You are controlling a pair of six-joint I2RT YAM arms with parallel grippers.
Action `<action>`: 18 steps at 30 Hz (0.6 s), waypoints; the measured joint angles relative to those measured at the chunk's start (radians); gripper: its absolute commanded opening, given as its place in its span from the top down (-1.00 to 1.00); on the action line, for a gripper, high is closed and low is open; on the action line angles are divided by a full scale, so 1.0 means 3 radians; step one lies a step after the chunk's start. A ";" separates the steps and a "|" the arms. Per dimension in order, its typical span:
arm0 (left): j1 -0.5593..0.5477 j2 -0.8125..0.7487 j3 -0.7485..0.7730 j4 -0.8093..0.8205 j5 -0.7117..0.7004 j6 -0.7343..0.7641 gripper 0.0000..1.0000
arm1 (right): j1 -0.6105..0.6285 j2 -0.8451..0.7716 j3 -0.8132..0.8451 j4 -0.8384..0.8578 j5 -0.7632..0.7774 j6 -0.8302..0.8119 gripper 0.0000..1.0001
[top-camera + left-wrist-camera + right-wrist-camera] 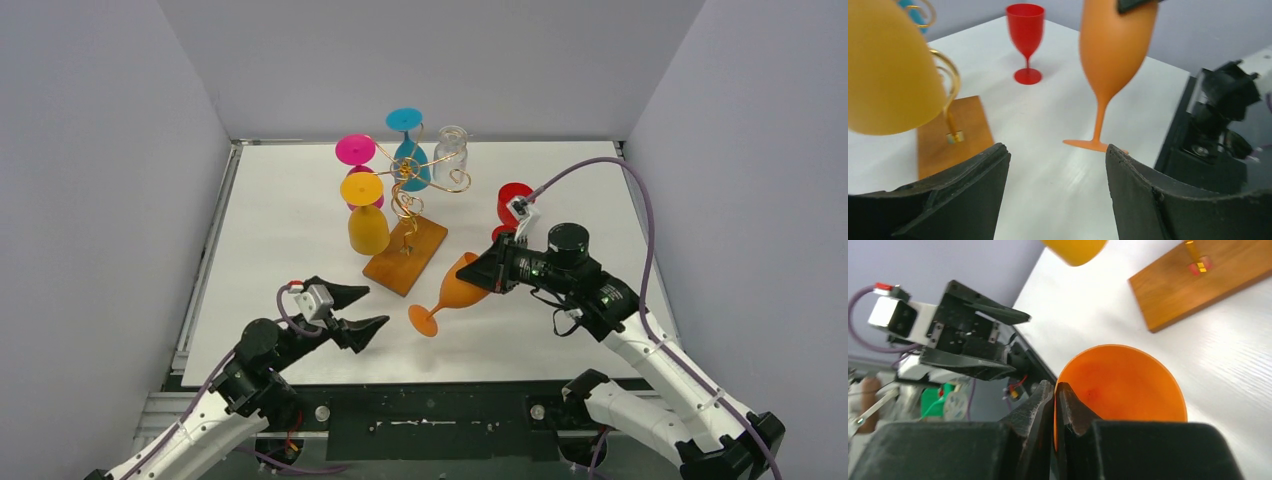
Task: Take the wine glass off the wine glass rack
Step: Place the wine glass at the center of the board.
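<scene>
The orange glass (462, 286) is off the rack (412, 185), just right of the rack's wooden base (405, 257) and toward its near end. It leans with the bowl up to the right and the foot in the air, well above the table (290, 230). The right gripper (483, 274) pinches the bowl's rim, one finger inside and one outside. The left gripper (377, 306) is spread and empty, near-left of the base, facing the glass's foot. A yellow glass (367, 228), pink glass (355, 150), teal glass (408, 160) and clear glass (451, 152) are on the rack. A red glass (512, 205) stands upright to the right of the rack.
</scene>
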 measured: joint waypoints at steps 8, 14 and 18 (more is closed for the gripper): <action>0.0001 -0.0178 0.0238 -0.0553 -0.1027 0.0158 -0.36 | 0.0000 -0.0081 0.0039 -0.0476 0.0896 -0.0189 1.00; 0.0000 -0.0340 0.0334 -0.0858 -0.1390 0.0217 -0.36 | 0.0000 -0.0084 0.0120 -0.0734 0.1464 -0.0189 1.00; 0.0000 -0.0404 0.0408 -0.0998 -0.1606 0.0212 -0.37 | 0.0000 -0.0123 0.0167 -0.0949 0.1864 -0.0165 1.00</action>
